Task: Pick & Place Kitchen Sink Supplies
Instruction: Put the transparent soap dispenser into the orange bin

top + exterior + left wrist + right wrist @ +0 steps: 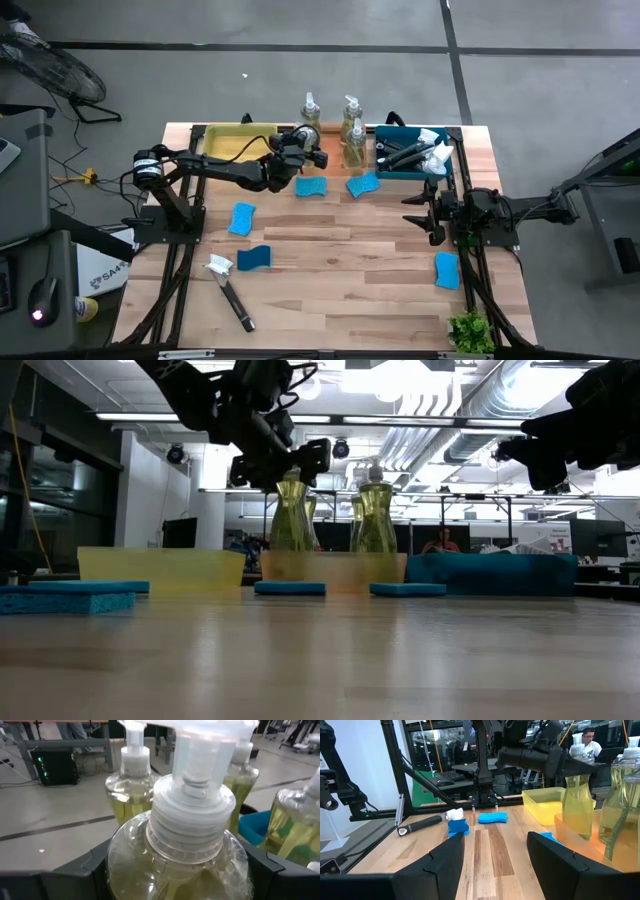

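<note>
The left gripper (307, 140) has its fingers (75, 875) part open around a soap bottle (175, 865) standing in the orange tray (318, 157) at the counter's (330, 280) back edge. The right gripper (418, 208) hovers over the counter's right side, fingers (445, 860) apart and holding nothing.
</note>
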`<state>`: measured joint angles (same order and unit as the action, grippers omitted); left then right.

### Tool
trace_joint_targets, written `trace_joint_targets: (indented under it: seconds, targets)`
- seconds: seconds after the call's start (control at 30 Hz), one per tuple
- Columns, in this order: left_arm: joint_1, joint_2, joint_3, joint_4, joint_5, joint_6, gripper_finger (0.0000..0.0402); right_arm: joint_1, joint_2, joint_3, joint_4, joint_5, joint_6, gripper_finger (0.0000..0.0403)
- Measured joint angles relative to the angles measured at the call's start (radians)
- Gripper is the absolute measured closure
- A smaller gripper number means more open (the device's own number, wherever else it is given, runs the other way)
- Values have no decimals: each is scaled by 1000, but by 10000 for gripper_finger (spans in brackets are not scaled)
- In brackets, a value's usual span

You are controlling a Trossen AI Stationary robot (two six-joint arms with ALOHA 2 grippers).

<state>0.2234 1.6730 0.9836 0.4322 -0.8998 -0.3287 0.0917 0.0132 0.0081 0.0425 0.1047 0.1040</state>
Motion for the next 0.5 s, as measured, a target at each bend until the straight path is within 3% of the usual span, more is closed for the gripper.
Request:
trace_joint_targets:
  seconds: [0.5]
  targets:
    - [0,0,0,-32,36,7,126,0,0,0,0,0,0,192]
